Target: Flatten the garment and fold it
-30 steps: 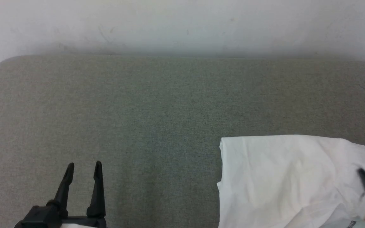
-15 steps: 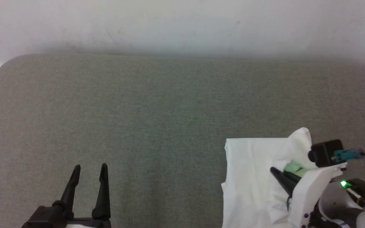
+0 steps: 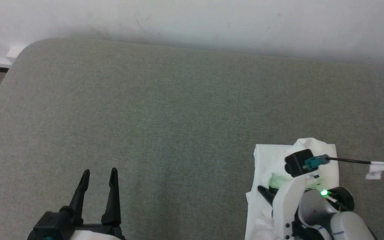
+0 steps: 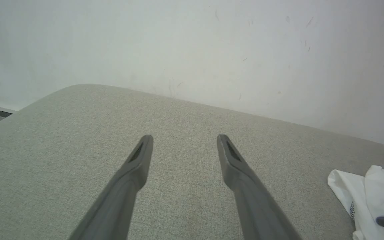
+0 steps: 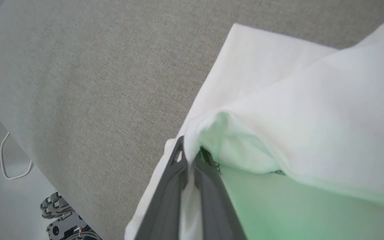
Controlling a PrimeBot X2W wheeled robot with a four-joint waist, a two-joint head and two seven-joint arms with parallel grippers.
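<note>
The right gripper [image 5: 189, 155] has its two dark fingers pressed together on a fold of the garment [image 5: 295, 93], a white thin-fabric top. In the right wrist view a strip of the cloth runs down the narrow slit between the fingers; a bunched edge with dark stitching [image 5: 212, 162] sits right at their tips; beyond the tips the fabric rises in a soft hump, and its far straight edge rests on the grey upholstered surface [image 5: 95, 73]; the cloth just right of the fingers carries a green tint. In the head view the right gripper [image 3: 262, 190] points toward the upper left of that view, with the garment [image 3: 265, 160] bunched under and around it; behind the fingers the white wrist shell carries a black wrist camera [image 3: 297, 163]; a cable [image 3: 348, 162] with a white tag [image 3: 375, 168] leads off to the right, and a green light [image 3: 323, 192] glows on the wrist. The left gripper [image 3: 99, 171] stands well apart from the garment, which lies off to its right; its fingers are spread and hold nothing, over bare upholstery. In the left wrist view the left gripper [image 4: 182, 137] shows the same wide gap; the garment [image 4: 355, 186] lies far to the right of its fingers; a pale wall [image 4: 192, 43] rises ahead of its tips, past the surface's rounded far edge.
</note>
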